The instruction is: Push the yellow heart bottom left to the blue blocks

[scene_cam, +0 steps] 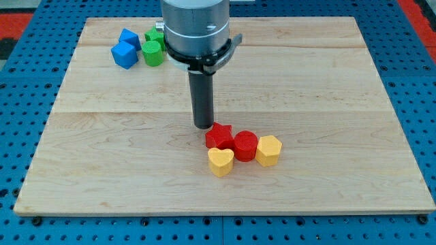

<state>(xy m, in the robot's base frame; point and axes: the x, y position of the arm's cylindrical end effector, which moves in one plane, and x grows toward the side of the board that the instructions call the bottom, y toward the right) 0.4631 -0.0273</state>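
Observation:
The yellow heart (220, 162) lies low in the middle of the wooden board, touching the red star (219, 136) above it and the red cylinder (245, 145) at its upper right. Two blue blocks (126, 49) sit at the board's upper left. My tip (203, 124) rests on the board just left of and above the red star, up and to the left of the yellow heart, not touching the heart.
A yellow hexagonal block (269, 150) touches the red cylinder's right side. Two green blocks (154, 50) sit right of the blue blocks, partly behind the arm (196, 30). The wooden board (102, 170) lies on a blue pegboard surface.

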